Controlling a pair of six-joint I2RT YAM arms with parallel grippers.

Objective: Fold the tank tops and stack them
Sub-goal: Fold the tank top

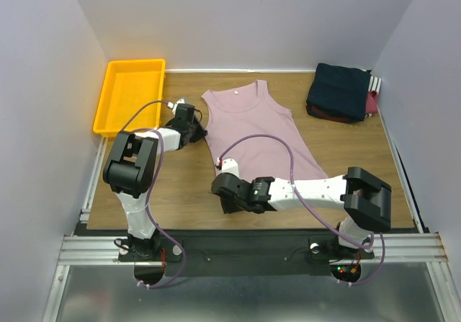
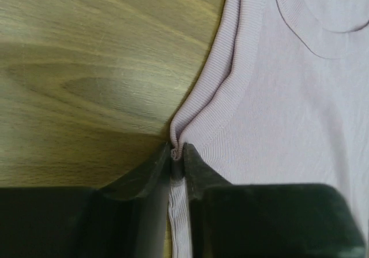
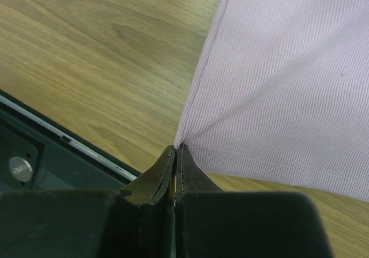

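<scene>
Pinching ribbed left armhole edge of pink tank top (image 1: 256,124) with left gripper (image 2: 177,154); pinching near-left hem corner with right gripper (image 3: 174,153). Rest of it flat mid-table, neck far, hem near. Thin bites at the fingertips, so likely to slip on lifting; uneven pull would skew the fold. Folded stack (image 1: 342,91) far right, yellow tray (image 1: 130,95) far left, both well apart. Only cable (image 1: 263,136) looping over cloth, possible snag.

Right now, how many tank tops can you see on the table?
3: a pink tank top spread flat mid-table, a folded navy top in the far right corner, a maroon top under it. More may be hidden beneath.
</scene>
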